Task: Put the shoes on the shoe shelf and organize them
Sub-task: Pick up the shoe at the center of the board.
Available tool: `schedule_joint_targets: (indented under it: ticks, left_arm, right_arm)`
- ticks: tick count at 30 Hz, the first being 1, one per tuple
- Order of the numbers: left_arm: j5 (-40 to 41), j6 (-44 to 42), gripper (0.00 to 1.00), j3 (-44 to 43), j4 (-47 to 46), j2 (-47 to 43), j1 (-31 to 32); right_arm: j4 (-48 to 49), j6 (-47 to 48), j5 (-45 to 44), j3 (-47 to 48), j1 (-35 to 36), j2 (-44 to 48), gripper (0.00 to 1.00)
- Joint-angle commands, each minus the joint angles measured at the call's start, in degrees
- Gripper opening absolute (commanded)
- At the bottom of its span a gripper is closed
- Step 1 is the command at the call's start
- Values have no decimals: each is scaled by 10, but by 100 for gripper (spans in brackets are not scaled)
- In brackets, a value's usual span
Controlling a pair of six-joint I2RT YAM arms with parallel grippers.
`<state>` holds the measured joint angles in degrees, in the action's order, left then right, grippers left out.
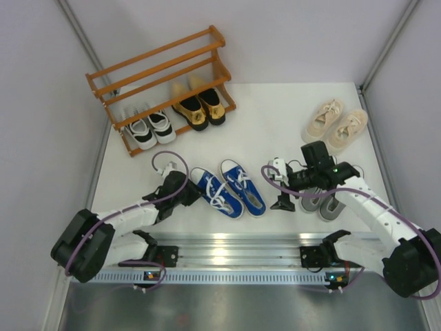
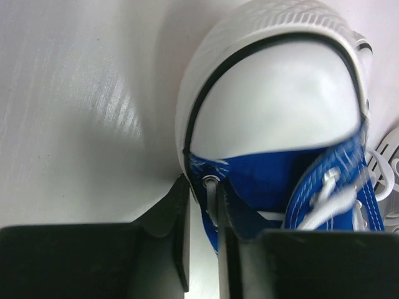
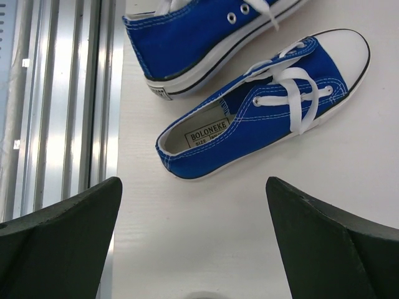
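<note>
The blue canvas sneakers lie side by side mid-table. My left gripper is shut on the left blue sneaker. In the left wrist view its jaws pinch the canvas side wall by an eyelet, just behind the white toe cap. My right gripper is open and empty, just right of the right blue sneaker. The right wrist view shows that sneaker ahead of its wide-open jaws. The orange-brown shoe shelf stands at the back left, holding black-and-white sneakers and gold loafers.
Grey sneakers lie partly under my right arm. Beige lace-ups sit at the back right. A metal rail runs along the near edge. White walls close in both sides.
</note>
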<state>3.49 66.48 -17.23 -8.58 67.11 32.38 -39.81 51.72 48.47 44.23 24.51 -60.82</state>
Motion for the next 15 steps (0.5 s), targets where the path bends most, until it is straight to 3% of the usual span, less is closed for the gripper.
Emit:
schedule_joint_targets:
  ticks: [1, 3, 8, 15]
  left_arm:
    - [-7, -16, 11, 11, -64, -22, -1]
    - [-13, -12, 1, 12, -65, -45, -2]
    - [-24, 6, 0, 0, -17, -113, -1]
    - [-29, 59, 0, -13, 55, -175, -2]
  right_arm:
    - [-9, 27, 36, 2, -6, 9, 99]
    - [-31, 41, 46, 11, -6, 4, 99]
    - [-114, 129, 67, 74, 17, -20, 100]
    - [-158, 134, 43, 168, 101, -64, 100]
